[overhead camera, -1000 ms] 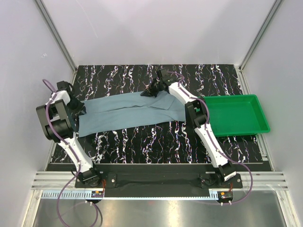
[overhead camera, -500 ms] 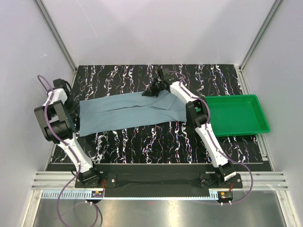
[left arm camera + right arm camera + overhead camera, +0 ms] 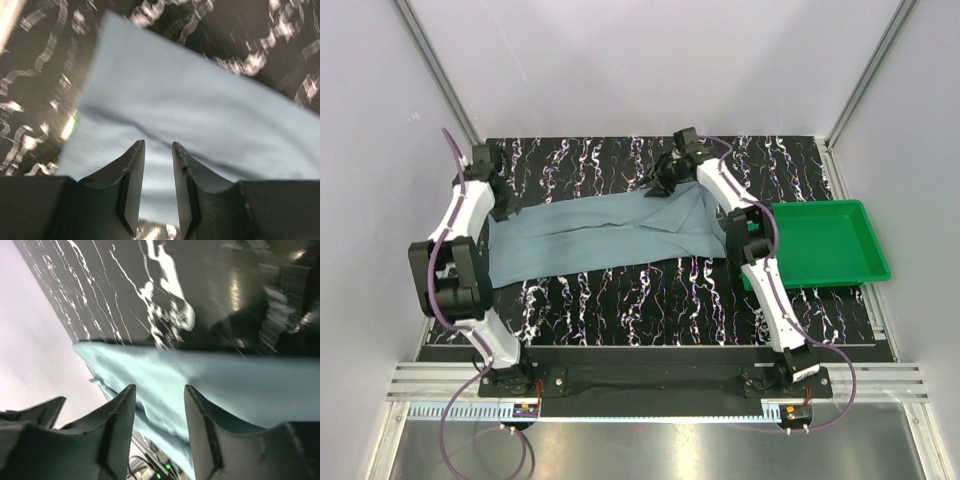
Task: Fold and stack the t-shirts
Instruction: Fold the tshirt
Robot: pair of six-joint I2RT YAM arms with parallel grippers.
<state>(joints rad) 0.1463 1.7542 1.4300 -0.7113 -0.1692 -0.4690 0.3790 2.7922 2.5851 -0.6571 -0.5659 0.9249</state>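
The blue-grey t-shirt (image 3: 600,235) lies flat as a long folded band across the black marbled mat. My left gripper (image 3: 500,205) hovers at the shirt's far left corner. In the left wrist view its fingers (image 3: 157,145) stand a little apart over the cloth (image 3: 200,110), with nothing between them. My right gripper (image 3: 658,188) hangs just above the shirt's far edge, right of centre. Seen from the right wrist, that gripper (image 3: 159,388) is open and the cloth (image 3: 225,385) lies beyond the tips, not pinched.
An empty green tray (image 3: 820,245) sits at the mat's right edge, beside the right arm's elbow. White walls and metal frame posts close in the back and sides. Bare mat (image 3: 650,300) shows in front of the shirt.
The right gripper has opened and let go of the shirt's far edge, drifting right and farther back. The left arm swung from the shirt's left edge to its far left corner, its jaws widening slightly.
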